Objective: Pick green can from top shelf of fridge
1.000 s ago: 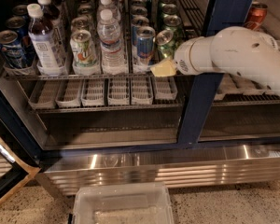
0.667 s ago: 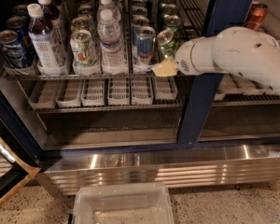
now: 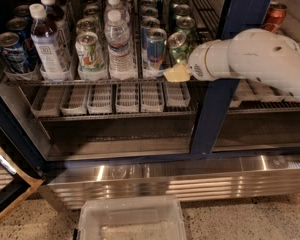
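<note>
Jaw state: cannot tell. Gripper (image 3: 176, 73) sits at the near edge of the top shelf (image 3: 105, 81), in the right lane, low in front of the first green can (image 3: 177, 45). To its left stand a blue-and-silver can (image 3: 156, 48), a water bottle (image 3: 121, 46) and a white can (image 3: 90, 54). Label text is unreadable. Further green cans (image 3: 186, 26) queue behind.
</note>
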### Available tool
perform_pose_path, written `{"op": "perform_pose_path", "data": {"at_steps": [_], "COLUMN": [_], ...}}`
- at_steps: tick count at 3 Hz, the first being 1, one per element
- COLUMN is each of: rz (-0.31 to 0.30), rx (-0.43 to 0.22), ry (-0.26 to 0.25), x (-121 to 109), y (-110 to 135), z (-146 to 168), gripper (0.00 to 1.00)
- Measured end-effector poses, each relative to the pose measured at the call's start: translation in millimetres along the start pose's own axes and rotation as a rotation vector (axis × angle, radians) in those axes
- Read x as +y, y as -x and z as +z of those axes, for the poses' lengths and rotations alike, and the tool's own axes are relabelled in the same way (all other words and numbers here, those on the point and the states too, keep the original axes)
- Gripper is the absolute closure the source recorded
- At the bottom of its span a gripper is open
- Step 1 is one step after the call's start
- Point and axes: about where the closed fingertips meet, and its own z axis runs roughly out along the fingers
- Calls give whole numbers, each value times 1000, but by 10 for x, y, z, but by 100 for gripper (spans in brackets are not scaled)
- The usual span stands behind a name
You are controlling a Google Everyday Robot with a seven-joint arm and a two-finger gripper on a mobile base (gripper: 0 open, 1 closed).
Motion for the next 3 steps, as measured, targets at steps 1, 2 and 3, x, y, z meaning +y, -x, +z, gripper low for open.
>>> {"op": "perform_pose_path", "data": {"at_steps": [1,2,3], "rz": [-2,-3,-5], "rx": [-7,-12,-16], "ry": [5,7,21], "x": [7,7,32], "y": [17,24,21], "z": [-16,-28,-21], "gripper": [100,100,100]}}
